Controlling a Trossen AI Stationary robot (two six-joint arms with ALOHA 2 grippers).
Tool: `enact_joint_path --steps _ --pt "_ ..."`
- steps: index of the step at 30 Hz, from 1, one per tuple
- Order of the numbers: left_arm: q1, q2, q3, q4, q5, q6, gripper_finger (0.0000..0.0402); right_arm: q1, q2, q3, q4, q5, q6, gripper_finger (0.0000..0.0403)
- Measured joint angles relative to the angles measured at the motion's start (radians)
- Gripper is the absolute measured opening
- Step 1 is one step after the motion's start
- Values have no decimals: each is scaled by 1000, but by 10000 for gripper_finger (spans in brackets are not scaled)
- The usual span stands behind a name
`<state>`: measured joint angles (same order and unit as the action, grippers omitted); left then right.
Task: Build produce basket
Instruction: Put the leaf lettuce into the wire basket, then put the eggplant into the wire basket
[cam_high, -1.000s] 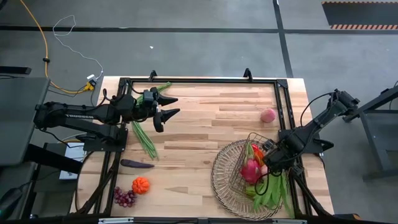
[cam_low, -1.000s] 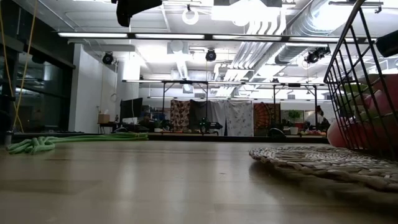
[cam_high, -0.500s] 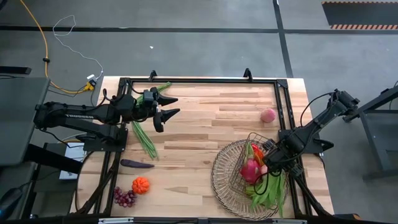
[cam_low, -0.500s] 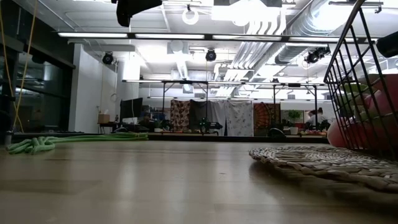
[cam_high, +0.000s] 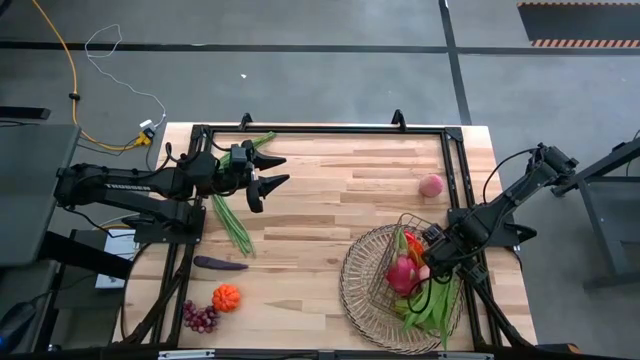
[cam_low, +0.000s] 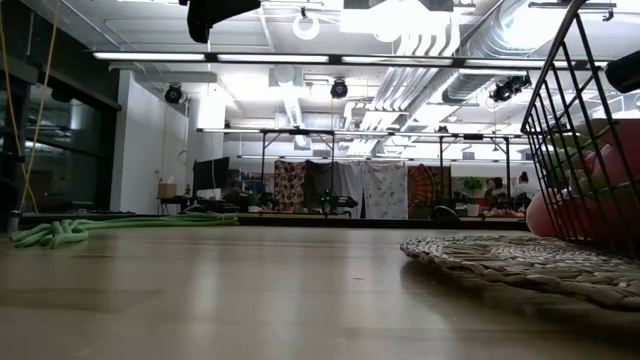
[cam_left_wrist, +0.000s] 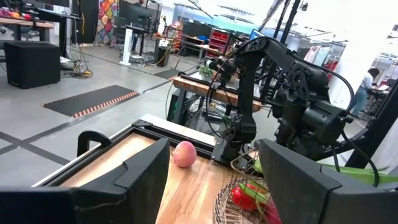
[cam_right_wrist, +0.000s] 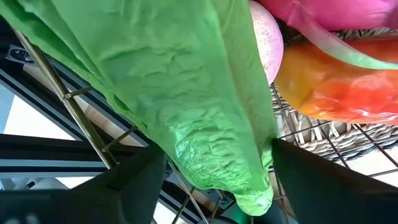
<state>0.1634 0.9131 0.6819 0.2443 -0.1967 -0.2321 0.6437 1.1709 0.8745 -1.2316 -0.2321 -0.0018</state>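
The basket (cam_high: 372, 290) is seen at the near right of the table (cam_high: 330, 215), already partly filled: a pink dragon fruit (cam_high: 403, 272), a red pepper (cam_high: 413, 243) and a spread of green leaves (cam_high: 430, 308) are lying in it. Over its right side the right gripper (cam_high: 440, 258) is poised, and in the right wrist view its two dark fingers (cam_right_wrist: 134, 180) are shown apart, with the leaves (cam_right_wrist: 180, 106) draped loosely between them, not pinched.

Soft, light and floppy is how that greenery would be judged; it is best taken at the bunched stem end, since a hold on a leaf tip would likely tear or slip.

Far left, the left gripper (cam_high: 268, 172) is held above the table with its jaws parted and nothing in them. Just below it, a long green bean bunch (cam_high: 231, 222) is lying on the wood: limp, so it should be taken near the middle. Still outside the basket are the eggplant (cam_high: 220, 264), pumpkin (cam_high: 226, 297) and grapes (cam_high: 200, 317) at near left, and the peach (cam_high: 431, 185) at far right. The peach looks smooth and round and could roll, so it should be gripped across its widest part.
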Motion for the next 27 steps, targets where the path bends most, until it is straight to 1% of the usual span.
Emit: enact_joint_path --steps 4,8,13,16,21,24,27 --pt "0 0 0 0 0 0 239 0 1 21 -22 0 -26 319" --pt "0 0 0 0 0 6 239 -2 1 92 -83 7 -86 327" --pt "0 0 0 0 0 16 239 -27 0 238 -249 85 -80 328" --pt "0 0 0 0 0 16 239 -55 -2 347 -326 133 -41 328" --pt "0 -1 0 0 0 18 239 -113 -36 490 -318 222 28 328" --pt "0 -6 0 3 0 18 239 -154 -61 506 -312 260 76 328" --pt "0 -10 0 -1 0 18 239 -186 -90 475 -299 278 122 328"
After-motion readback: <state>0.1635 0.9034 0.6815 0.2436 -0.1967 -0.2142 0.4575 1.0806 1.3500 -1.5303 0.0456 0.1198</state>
